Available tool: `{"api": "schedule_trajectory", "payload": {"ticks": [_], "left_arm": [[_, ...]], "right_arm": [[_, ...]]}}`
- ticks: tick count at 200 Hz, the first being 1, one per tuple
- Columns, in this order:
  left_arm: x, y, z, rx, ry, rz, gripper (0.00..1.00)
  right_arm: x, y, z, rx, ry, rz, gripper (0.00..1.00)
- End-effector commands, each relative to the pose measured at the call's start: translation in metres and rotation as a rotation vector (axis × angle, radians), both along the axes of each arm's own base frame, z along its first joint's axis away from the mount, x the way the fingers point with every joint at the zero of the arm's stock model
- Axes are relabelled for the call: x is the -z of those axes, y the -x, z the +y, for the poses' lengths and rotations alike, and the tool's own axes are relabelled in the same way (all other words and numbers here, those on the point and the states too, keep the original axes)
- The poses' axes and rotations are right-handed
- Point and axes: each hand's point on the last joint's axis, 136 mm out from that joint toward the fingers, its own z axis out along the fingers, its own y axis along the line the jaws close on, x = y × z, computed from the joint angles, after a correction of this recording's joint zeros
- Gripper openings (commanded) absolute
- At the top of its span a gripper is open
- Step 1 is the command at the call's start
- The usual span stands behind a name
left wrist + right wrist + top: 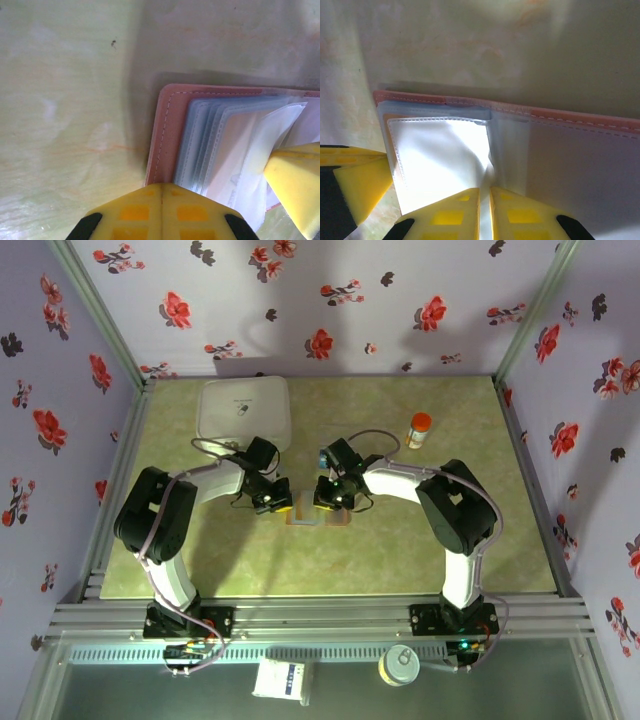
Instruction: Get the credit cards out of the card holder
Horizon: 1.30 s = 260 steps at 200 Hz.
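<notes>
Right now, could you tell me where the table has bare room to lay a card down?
Bare mat: the near strip in front of the card holder; the far middle between the white box and the orange-capped bottle; the right side below that bottle. Crowded: the centre, where the left gripper and right gripper meet over it.

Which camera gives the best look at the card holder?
The left wrist view: the card holder lies open, stitched leather corner and fanned clear sleeves plain. The right wrist view shows one edge and a sleeve; the top view, a small, partly hidden patch.
</notes>
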Motion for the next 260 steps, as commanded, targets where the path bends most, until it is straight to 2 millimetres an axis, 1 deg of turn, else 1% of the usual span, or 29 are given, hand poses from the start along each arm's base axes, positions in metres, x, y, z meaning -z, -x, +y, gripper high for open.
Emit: {"api": "schedule_trajectory", "payload": {"ticks": [1,20,39,62,83,123,149,189,224,260], "left_arm": [[-0.028,-0.009,-0.001,-0.022,0.027,-0.049,0.00],[-0.041,-0.011,-0.010,-0.035,0.081,-0.059,0.00],[-0.049,-0.010,-0.022,-0.030,0.130,-0.062,0.05],[-0.047,-0.007,-0.035,-0.012,0.152,-0.047,0.10],[-0.040,-0.005,-0.039,-0.002,0.144,-0.033,0.10],[-0.027,-0.002,-0.042,-0.006,0.154,-0.010,0.13],[-0.021,0.000,-0.040,-0.009,0.139,-0.001,0.18],[-0.015,0.002,-0.037,-0.008,0.112,0.008,0.22],[-0.011,0.002,-0.033,-0.014,0.084,0.013,0.24],[-0.007,0.005,-0.033,-0.010,0.067,0.023,0.26]], "right_arm": [[-0.001,0.002,-0.006,0.014,0.000,0.003,0.15],[-0.001,0.001,-0.005,0.014,-0.003,0.002,0.15],[0.000,0.001,-0.005,0.015,-0.005,0.003,0.15],[-0.001,0.001,-0.005,0.017,-0.007,0.001,0.15],[-0.001,0.002,-0.005,0.016,-0.008,0.004,0.15],[0.001,0.002,-0.005,0.015,-0.011,0.009,0.15],[0.001,0.004,-0.004,0.018,-0.018,0.012,0.15],[0.002,0.004,-0.004,0.021,-0.023,0.013,0.15],[0.003,0.005,-0.004,0.021,-0.024,0.017,0.15],[0.003,0.005,-0.004,0.019,-0.027,0.019,0.15]]}}
